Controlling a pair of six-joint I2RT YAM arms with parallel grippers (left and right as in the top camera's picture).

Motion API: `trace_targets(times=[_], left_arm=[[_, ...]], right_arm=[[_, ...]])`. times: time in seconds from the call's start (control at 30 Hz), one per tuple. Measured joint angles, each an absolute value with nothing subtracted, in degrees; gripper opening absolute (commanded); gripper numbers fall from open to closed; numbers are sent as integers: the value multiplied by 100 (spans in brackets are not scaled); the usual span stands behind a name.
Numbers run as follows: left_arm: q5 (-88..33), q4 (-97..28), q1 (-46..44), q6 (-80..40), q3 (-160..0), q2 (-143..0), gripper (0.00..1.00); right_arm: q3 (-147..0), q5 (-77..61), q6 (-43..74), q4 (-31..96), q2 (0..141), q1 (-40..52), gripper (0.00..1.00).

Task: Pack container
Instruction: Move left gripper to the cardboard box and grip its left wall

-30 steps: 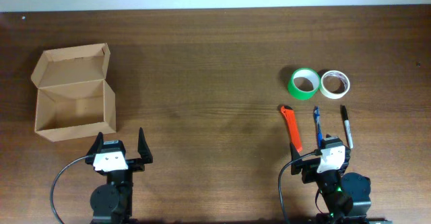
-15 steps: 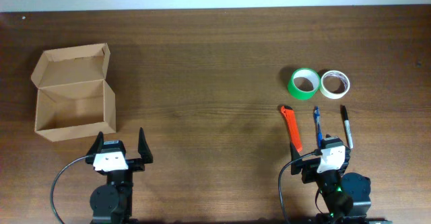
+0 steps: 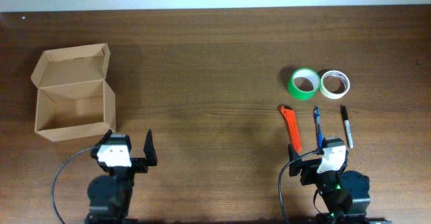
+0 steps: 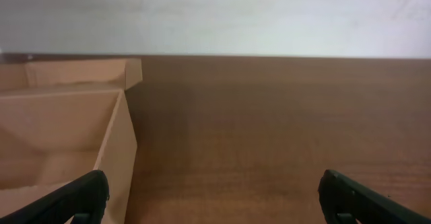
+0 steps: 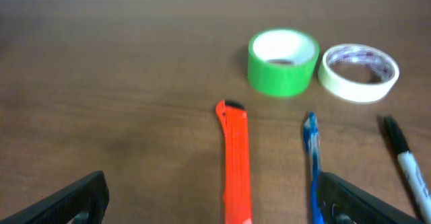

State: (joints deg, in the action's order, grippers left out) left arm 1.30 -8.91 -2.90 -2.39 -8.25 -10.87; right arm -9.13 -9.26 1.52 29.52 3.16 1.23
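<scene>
Container (image 4: 118, 162) shows in left wrist view, green tape roll (image 5: 283, 72) in right.

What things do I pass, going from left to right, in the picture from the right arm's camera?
orange cutter → green tape roll → blue pen → white tape roll → black marker

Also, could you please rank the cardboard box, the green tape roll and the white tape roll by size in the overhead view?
1. cardboard box, clearly largest.
2. green tape roll and white tape roll: about alike, so unranked.
</scene>
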Motion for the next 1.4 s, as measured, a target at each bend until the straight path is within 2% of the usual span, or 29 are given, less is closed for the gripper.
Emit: trace_targets(times=[0.07, 0.3, 0.47, 0.67, 0.83, 1.2, 1.23, 1.4], left_arm=[[123, -928, -290, -239, -1090, -1435, 100], [126, -1094, -290, 49, -3011, -3983, 100], [73, -1798, -266, 252, -4733, -5817, 100], [-327, -2530, -43, 532, -6554, -7487, 100], [-464, -2552, 3, 613, -7129, -7843, 100], [-543, -2847, 16, 646, -7190, -7843, 99], [-541, -2851, 43, 646, -7190, -7843, 96], [-513, -3063, 355, 646, -7192, -7854, 96]], right_arm=[[-1031, -902, 158, 2976, 552, 126, 99], [-2200, -692, 172, 3144, 2115, 123, 99], [-3621, -644, 172, 3570, 3551, 123, 99], [-5011, -642, 150, 3850, 4532, 123, 99], [-5612, -537, 19, 4023, 5105, -21, 99], [-6707, -711, 30, 4888, 7762, -1931, 99], [-6812, -720, 25, 4976, 7896, -2023, 99], [-7166, -779, 43, 5122, 8353, -2285, 99]])
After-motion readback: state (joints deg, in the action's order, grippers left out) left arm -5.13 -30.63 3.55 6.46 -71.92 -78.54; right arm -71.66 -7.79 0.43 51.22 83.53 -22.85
